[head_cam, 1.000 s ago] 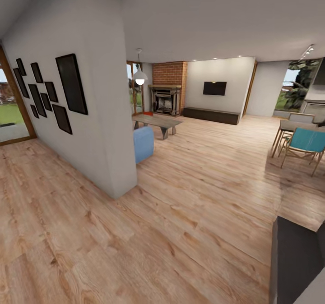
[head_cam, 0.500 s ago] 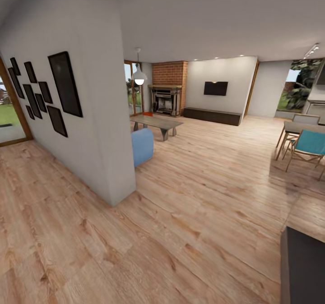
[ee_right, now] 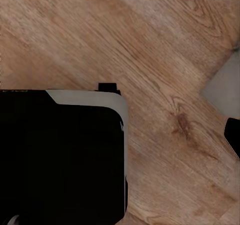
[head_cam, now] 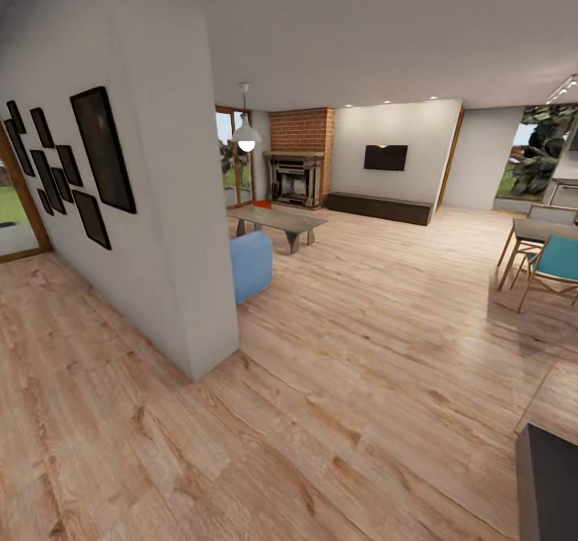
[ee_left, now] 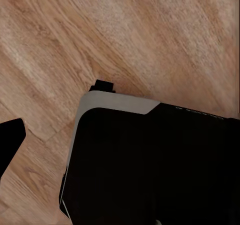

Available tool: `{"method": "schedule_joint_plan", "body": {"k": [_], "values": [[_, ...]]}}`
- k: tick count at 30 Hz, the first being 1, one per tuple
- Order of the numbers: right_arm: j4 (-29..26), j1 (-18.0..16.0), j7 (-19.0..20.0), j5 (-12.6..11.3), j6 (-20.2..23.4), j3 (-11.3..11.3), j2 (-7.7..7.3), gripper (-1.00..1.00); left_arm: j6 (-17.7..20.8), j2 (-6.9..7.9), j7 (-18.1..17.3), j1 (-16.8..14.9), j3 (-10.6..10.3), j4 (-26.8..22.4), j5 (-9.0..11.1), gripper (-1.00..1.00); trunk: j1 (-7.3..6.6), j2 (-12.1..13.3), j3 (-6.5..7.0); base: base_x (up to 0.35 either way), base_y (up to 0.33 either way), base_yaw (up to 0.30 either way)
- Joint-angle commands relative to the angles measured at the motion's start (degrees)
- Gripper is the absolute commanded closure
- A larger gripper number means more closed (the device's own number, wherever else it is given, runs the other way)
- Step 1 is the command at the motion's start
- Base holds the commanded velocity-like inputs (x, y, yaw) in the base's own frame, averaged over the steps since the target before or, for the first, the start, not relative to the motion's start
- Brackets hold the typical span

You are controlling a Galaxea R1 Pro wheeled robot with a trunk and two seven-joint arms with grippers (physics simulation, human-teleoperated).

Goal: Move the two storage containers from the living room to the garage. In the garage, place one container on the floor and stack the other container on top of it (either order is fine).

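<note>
The head camera has rolled forward (wall corner (head_cam: 201, 316) nearer). A red container (head_cam: 262, 203) peeks behind the coffee table (head_cam: 277, 220), mostly hidden. Wrist views show plank floor (ee_left: 150, 40) and dark robot body (ee_left: 150, 170); either hand's opening, I cannot tell.

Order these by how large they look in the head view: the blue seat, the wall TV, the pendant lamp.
1. Blue seat, clearly the largest, though it is also the nearest to the camera.
2. Wall TV.
3. Pendant lamp, close to the TV in apparent size, so this last ranking is unsure.

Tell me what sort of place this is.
Most likely the living area of a home: a red brick fireplace, a black wall TV above a long low dark cabinet, and a light wood plank floor.
</note>
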Motion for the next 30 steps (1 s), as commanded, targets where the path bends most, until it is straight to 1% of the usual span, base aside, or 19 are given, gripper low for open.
{"method": "schedule_joint_plan", "body": {"k": [1,7,30], "values": [[0.2,-0.1,0.0,-0.5,-0.3,0.5,0.02,-1.00,0.1,-0.01,0.2,-0.1,-0.2,0.0,0.4,-1.00,0.06,-0.1,-0.11,0.324,0.000,0.000],[0.2,-0.1,0.0,-0.6,-0.3,0.5,0.04,-1.00,0.1,-0.01,0.2,-0.1,-0.2,0.0,0.4,-1.00,0.06,-0.1,-0.11,0.324,0.000,-0.144],[0.2,-0.1,0.0,-0.6,-0.3,0.5,0.02,-1.00,0.1,-0.01,0.2,-0.1,-0.2,0.0,0.4,-1.00,0.06,-0.1,-0.11,0.324,0.000,-0.248]]}}
